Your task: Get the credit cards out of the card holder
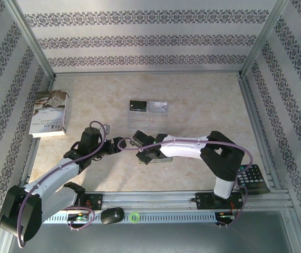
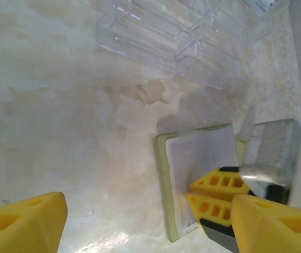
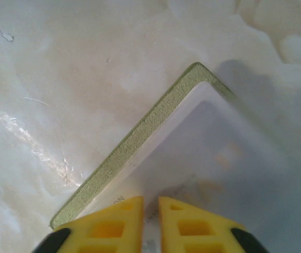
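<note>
Your right tool is sitting over the card holder w/ fingers nearly pressed together, just a slim gap btwn them. Can't tell if it's pinching anything. The card holder is lying on the counter, mid-front, pale inside facing up & yellow-green edge showing. Your left tool is hovering just beside it, fingers spread wide, gripping nothing. Further back, the black credit card & silver credit card are lying side by side at the clear plastic tray.

Yel-green rim, pale grey inside on card holder; beyond it 1 blk card, 1 silvery card; marbled beige tbl.
</note>
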Controlling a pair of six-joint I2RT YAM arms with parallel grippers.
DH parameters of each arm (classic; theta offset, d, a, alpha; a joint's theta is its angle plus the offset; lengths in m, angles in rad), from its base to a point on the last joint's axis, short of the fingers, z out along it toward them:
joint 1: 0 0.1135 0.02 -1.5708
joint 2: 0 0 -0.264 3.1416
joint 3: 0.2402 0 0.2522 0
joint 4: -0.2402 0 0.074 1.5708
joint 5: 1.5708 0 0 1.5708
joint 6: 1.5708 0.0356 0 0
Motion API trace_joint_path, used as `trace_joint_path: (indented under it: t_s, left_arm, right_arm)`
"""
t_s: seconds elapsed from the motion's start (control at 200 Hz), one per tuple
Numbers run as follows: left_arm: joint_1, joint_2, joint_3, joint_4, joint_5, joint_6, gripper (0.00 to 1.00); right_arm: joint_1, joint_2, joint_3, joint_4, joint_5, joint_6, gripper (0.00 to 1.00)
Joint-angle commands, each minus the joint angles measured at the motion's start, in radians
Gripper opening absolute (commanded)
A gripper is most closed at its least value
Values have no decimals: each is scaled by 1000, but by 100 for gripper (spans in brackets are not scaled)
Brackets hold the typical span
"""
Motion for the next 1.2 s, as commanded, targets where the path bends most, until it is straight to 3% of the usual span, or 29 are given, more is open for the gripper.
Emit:
trace_joint_path:
  t_s: [0.0, 0.03, 0.34, 0.44, 0.635, 0.749, 0.884, 1.194]
  left_arm:
    - [-10, -35, 2, 17, -42, 9, 94]
    - [-9, -40, 7, 5, -54, 11, 100]
    - [-10, -71, 42, -23, -68, 41, 99]
    - [-10, -52, 49, -19, -41, 55, 100]
    - [-13, -39, 32, 23, -1, 45, 85]
    - [-61, 0, 25, 64, -10, 33, 77]
    - [-153, 75, 55, 80, -75, 44, 65]
    - [-238, 228, 55, 212, -103, 9, 36]
  right_arm:
    - [-7, -52, 3, 5, -18, 5, 32]
    - [-4, -49, 10, -7, -21, 6, 33]
    - [13, 69, 42, -64, 9, 15, 40]
    - [18, 101, 52, -73, 14, 14, 35]
    - [6, 55, 10, -5, 12, 17, 0]
    - [-12, -33, -67, 123, -23, 11, 0]
    - [-52, -136, -173, 339, -180, 38, 0]
    - [-75, -161, -211, 464, -236, 106, 0]
